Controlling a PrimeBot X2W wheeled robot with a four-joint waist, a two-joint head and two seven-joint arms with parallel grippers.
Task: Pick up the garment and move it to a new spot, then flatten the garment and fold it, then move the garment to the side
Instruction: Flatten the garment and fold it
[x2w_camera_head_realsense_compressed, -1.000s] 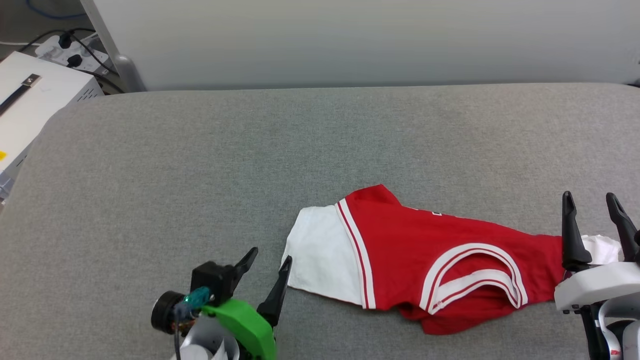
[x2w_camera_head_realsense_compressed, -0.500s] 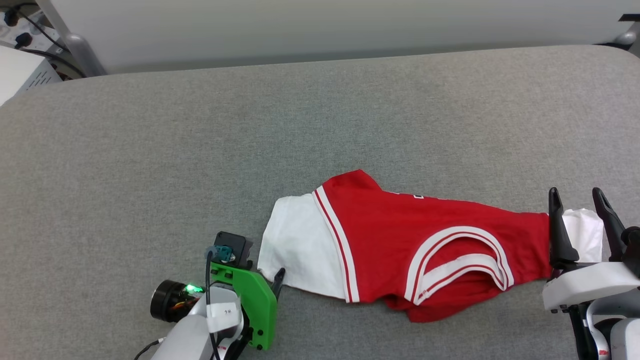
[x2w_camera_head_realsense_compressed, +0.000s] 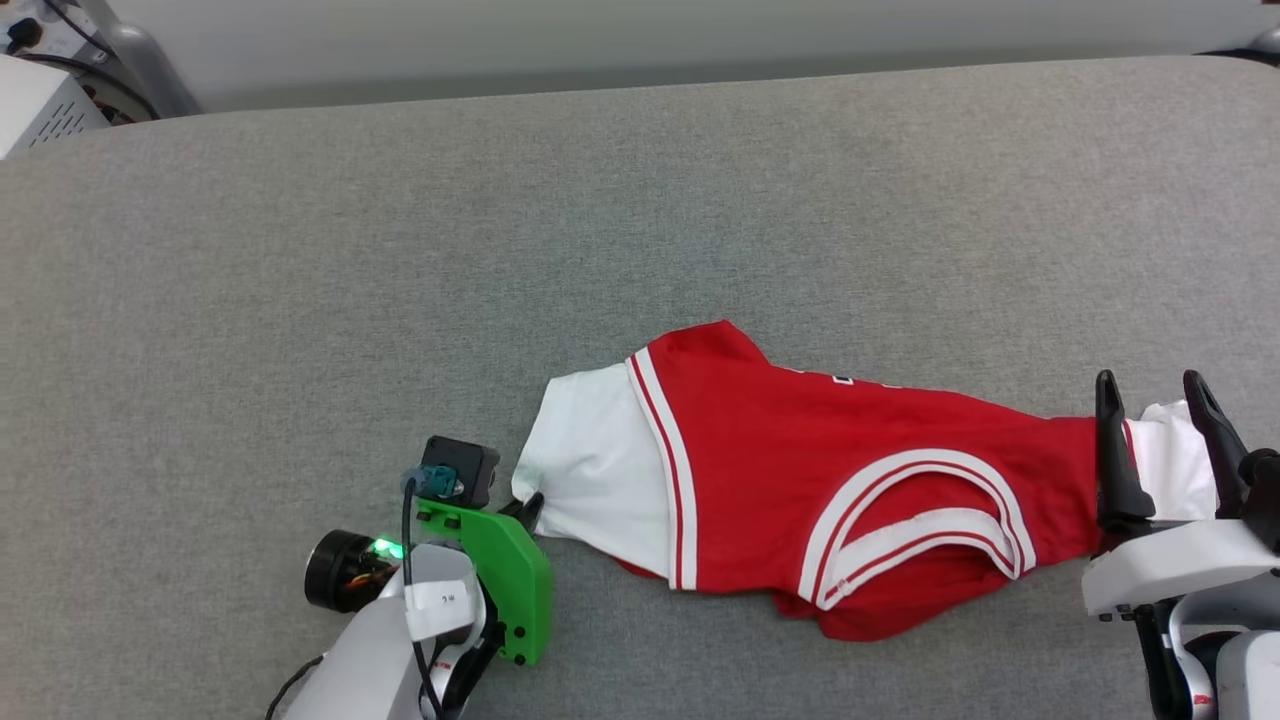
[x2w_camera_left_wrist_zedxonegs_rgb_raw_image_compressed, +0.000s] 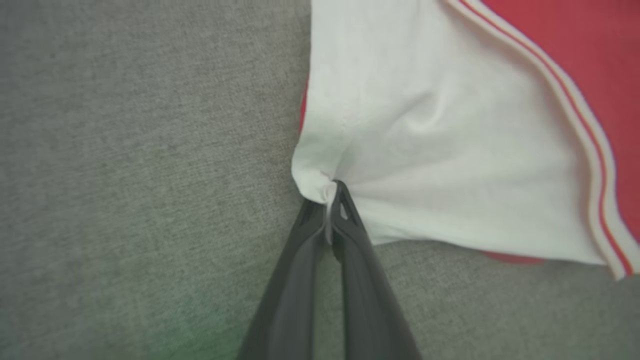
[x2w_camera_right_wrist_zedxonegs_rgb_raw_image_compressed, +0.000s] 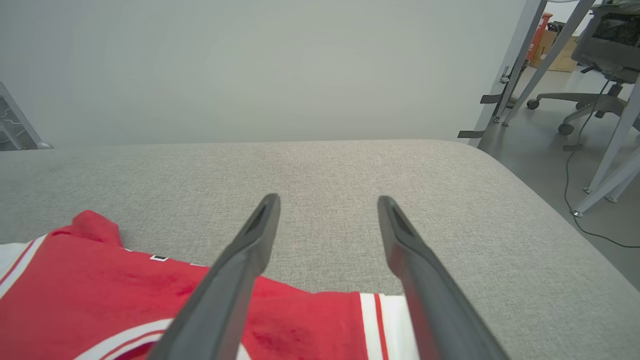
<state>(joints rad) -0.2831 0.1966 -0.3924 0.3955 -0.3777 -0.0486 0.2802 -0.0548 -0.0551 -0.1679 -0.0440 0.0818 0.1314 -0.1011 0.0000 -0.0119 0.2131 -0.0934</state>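
On the grey padded table (x2w_camera_head_realsense_compressed: 400, 250), the red shirt (x2w_camera_head_realsense_compressed: 800, 470) lies stretched sideways and partly bunched. Its striped neckline (x2w_camera_head_realsense_compressed: 920, 530) faces up, and a red fold sticks out toward the robot below the collar.

At the shirt's left end, the left gripper (x2w_camera_left_wrist_zedxonegs_rgb_raw_image_compressed: 331, 200) has its two fingers pressed together on the corner of the white sleeve (x2w_camera_left_wrist_zedxonegs_rgb_raw_image_compressed: 425, 150). The cloth gathers into a small pucker at the tips. A sliver of red shows under that sleeve's edge.

At the shirt's right end, the right gripper (x2w_camera_head_realsense_compressed: 1150, 385) has its fingers spread wide, with the other white sleeve (x2w_camera_head_realsense_compressed: 1165, 460) showing between them. It grips nothing, and I cannot tell whether the fingers touch the cloth.

Beyond the shirt, a broad band of bare grey cloth runs to the far edge, where a pale wall (x2w_camera_right_wrist_zedxonegs_rgb_raw_image_compressed: 250, 65) stands. To the shirt's left the surface is also bare as far as a white box (x2w_camera_head_realsense_compressed: 40, 110) with cables off the far corner. Past the shirt's right end the table rounds off at a corner, with floor, metal legs (x2w_camera_right_wrist_zedxonegs_rgb_raw_image_compressed: 520, 55) and an office chair (x2w_camera_right_wrist_zedxonegs_rgb_raw_image_compressed: 600, 65) behind it.
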